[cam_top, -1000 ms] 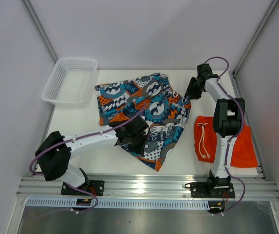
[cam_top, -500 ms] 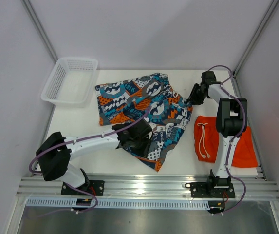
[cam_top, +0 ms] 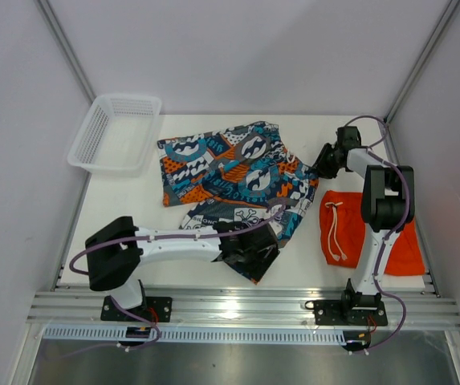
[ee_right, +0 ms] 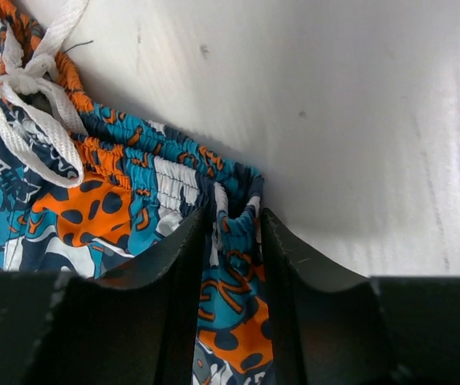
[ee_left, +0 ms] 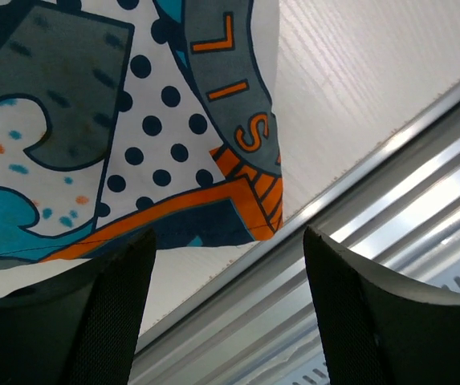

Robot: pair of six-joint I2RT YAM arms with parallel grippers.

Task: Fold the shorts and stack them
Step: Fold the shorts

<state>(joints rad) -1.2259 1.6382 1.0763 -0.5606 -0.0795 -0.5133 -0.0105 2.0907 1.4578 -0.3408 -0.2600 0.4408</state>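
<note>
White table (cam_top: 125,192) carries the printed shorts (cam_top: 238,172) at centre, mid-fold: the right gripper (ee_right: 235,224) is closing on their waistband at 2 o'clock, the left gripper (ee_left: 228,249) hangs wide open and empty over the 6 o'clock hem, which probably needs regrasping; orange shorts (cam_top: 390,241) lie at 4 o'clock.

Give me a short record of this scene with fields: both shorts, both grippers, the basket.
printed shorts: spread mid-table, rumpled
orange shorts: at right, beside printed pair
left gripper: open, by printed pair's near hem, holding nothing
right gripper: closing on printed pair's waistband
basket: far left corner
stack: not yet made
</note>
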